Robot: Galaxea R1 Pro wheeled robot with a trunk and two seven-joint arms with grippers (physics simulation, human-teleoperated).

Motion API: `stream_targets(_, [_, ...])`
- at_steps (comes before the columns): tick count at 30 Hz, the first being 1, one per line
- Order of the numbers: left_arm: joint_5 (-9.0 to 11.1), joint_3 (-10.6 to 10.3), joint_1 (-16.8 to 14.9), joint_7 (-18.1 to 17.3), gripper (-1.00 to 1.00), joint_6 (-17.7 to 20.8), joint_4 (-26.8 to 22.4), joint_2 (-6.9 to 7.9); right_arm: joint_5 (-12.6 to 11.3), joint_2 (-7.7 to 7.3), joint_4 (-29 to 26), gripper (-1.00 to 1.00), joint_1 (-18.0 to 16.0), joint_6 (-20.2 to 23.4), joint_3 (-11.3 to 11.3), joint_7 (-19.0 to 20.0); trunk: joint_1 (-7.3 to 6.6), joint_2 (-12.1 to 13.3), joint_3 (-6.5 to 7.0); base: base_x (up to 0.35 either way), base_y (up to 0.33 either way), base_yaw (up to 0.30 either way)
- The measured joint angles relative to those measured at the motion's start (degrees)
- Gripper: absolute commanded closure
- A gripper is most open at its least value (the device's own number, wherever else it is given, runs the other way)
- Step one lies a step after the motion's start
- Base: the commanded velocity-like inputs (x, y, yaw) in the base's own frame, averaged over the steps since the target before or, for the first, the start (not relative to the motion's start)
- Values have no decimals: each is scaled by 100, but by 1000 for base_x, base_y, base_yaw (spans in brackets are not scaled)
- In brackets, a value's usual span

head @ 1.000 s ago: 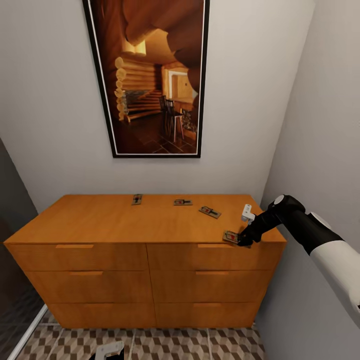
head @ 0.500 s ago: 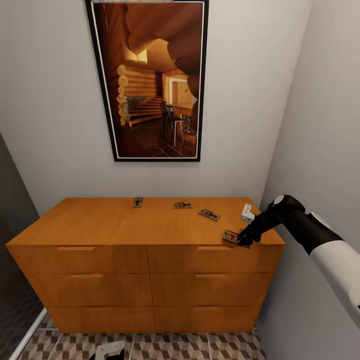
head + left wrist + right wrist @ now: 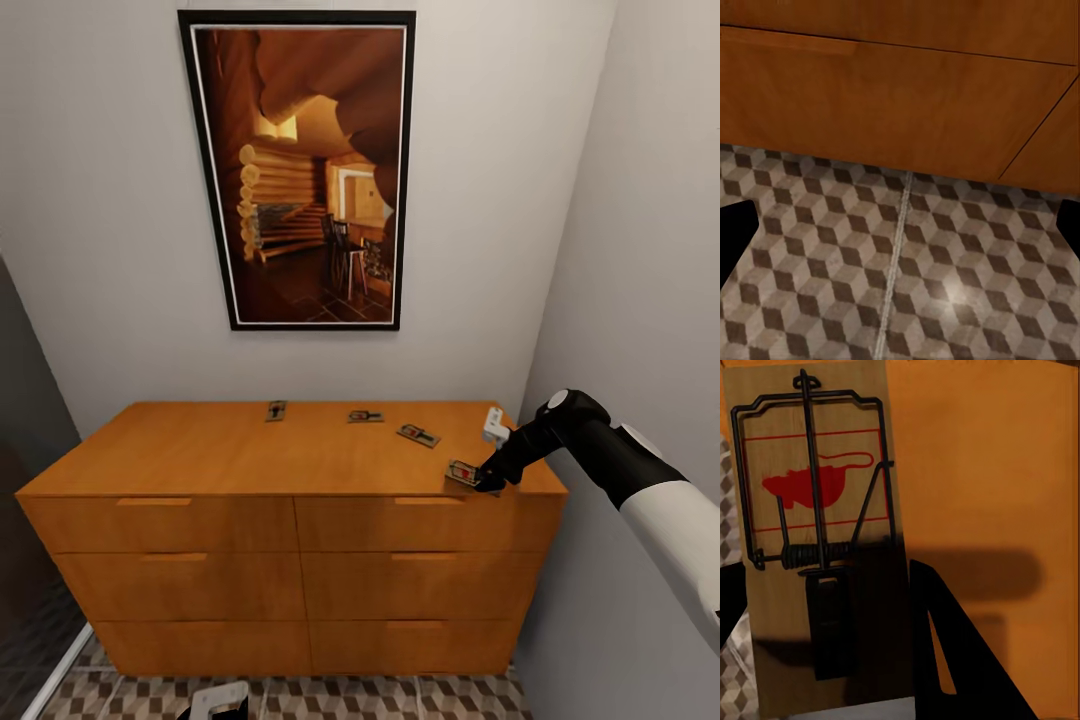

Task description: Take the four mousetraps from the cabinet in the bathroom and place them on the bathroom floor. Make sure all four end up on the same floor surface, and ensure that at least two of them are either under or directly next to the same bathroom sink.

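Observation:
Three mousetraps lie on the orange-brown cabinet (image 3: 220,455). Three sit along its back: one (image 3: 276,410), a second (image 3: 365,416) and a third (image 3: 418,435). The fourth mousetrap (image 3: 463,472) (image 3: 817,547) is just above the front right corner, partly past the edge, with patterned floor showing beside it. My right gripper (image 3: 488,482) (image 3: 825,645) is shut on it, one dark finger (image 3: 952,652) against each long side. My left gripper (image 3: 900,232) hangs open low over the bathroom floor (image 3: 945,285) in front of the bottom drawer. The sink is out of view.
A large framed picture (image 3: 300,170) hangs on the wall above the cabinet. A grey side wall (image 3: 650,250) stands close on the right, next to my right arm. A dark panel (image 3: 25,480) borders the left. A narrow strip of tiled floor (image 3: 400,695) shows before the drawers.
The whole picture has slid slightly downward, so the camera moved. My right gripper stays on the front right mousetrap. The other three traps keep their places on the cabinet.

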Motion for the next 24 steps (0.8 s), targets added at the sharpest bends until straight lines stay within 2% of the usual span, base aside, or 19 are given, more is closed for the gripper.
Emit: stream_targets(24, [0, 0, 0, -2, -100, 0, 0, -1, -6, 0, 3, 100, 0, 0, 0, 0, 0, 0, 228, -2, 0, 0])
